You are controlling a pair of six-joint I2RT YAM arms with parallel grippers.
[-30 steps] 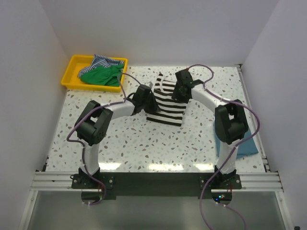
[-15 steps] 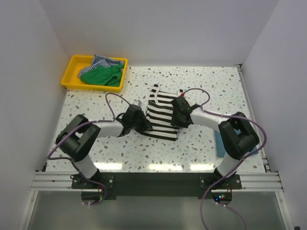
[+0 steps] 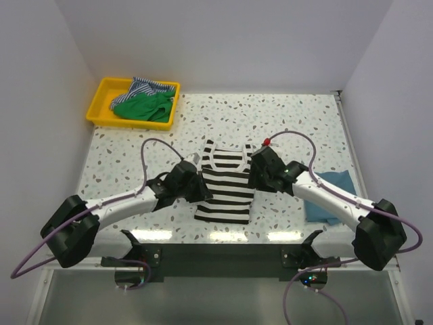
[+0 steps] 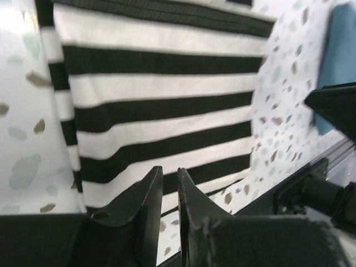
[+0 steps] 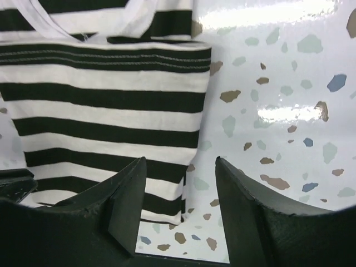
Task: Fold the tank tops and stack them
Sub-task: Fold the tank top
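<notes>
The black-and-white striped tank top (image 3: 223, 189) lies flat near the table's front edge, folded, with its straps at the far end. My left gripper (image 3: 201, 192) is low over its left edge. In the left wrist view the gripper (image 4: 169, 169) has a narrow gap between its jaws with nothing in it, and the stripes (image 4: 161, 100) lie beyond. My right gripper (image 3: 253, 177) is at the top's right edge. In the right wrist view it (image 5: 179, 161) stands open and empty above the cloth's right edge (image 5: 105, 100). A folded teal top (image 3: 331, 195) lies at the right.
A yellow tray (image 3: 100, 112) at the back left holds the green top (image 3: 143, 107) and a blue-striped one (image 3: 147, 87). The teal top (image 4: 339, 50) also shows in the left wrist view. The metal rail (image 3: 216, 254) runs along the near edge, close to the striped top's hem.
Both arms have swung toward the near edge, drawing the striped top forward with them. The left jaws have parted slightly off the cloth and the right jaws have widened.
</notes>
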